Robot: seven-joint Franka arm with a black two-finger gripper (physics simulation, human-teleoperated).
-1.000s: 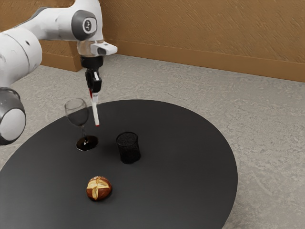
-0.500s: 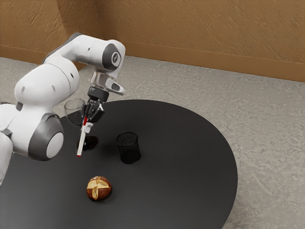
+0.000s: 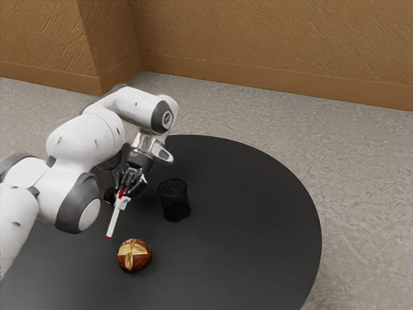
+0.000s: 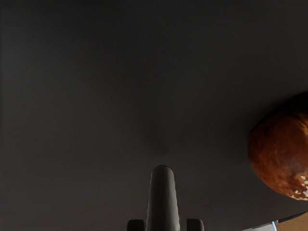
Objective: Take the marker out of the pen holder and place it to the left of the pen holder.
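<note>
One round black table (image 3: 248, 226) is lying beneath the gripper (image 3: 122, 197), whose jaws are grasping, outside the mesh pen holder (image 3: 174, 203), a tilted white marker (image 3: 113, 221). Probably light, stiff and smooth, it is inviting a mid-body hold. The arm (image 3: 87, 139) is mostly hiding a dark object (image 3: 109, 196); the gripper is covering the marker's upper end.

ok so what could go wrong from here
The marker slants in the pincer, so it may tip or roll on the smooth-looking table when released.

Its lower end is near the bread roll in the exterior view; a drift that way might nudge the roll.

The pen holder seems close to the hand, so a sideways swing could perhaps knock it over.
</note>
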